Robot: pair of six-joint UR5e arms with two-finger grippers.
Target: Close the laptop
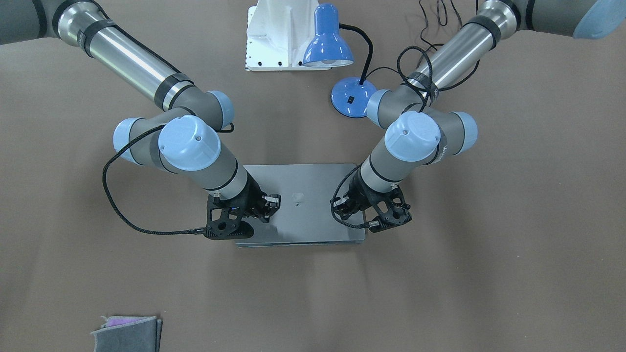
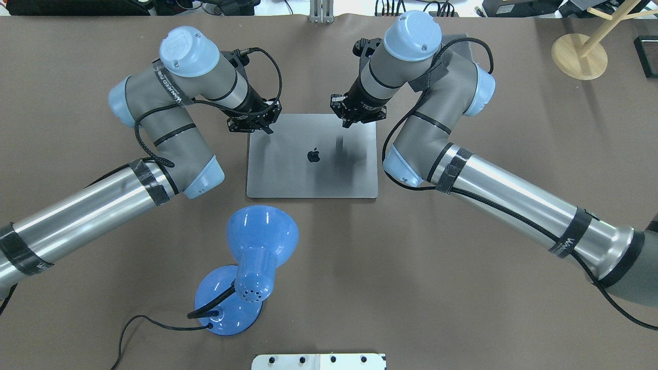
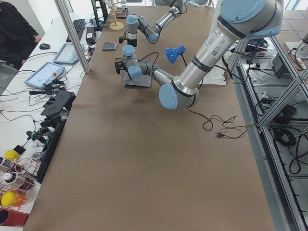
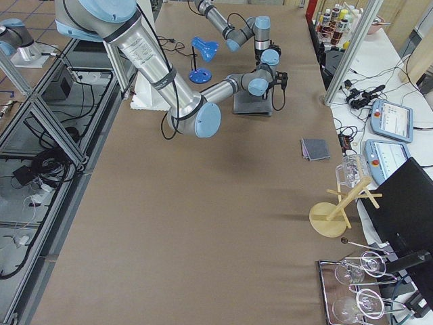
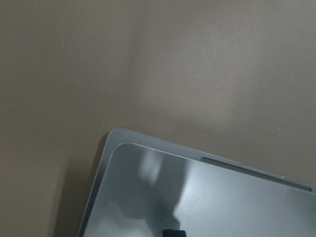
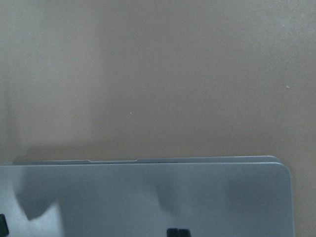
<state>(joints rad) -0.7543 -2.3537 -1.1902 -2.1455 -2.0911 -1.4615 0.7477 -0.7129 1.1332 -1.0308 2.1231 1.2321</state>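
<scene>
The laptop lies flat on the brown table with its space-grey lid not quite shut and the dark apple logo facing up. It also shows in the front view. My left gripper points down at the lid's far left corner, and its fingers look shut. My right gripper points down at the lid's far edge on the right, and it also looks shut. In the front view the left gripper is on the right and the right gripper is on the left. The wrist views show the lid's corners. I cannot tell whether the fingertips touch the lid.
A blue desk lamp stands near the laptop's hinge side, its cable trailing off left. A white block sits by the robot's base. A folded grey cloth lies on the operators' side. A wooden stand is at the far right.
</scene>
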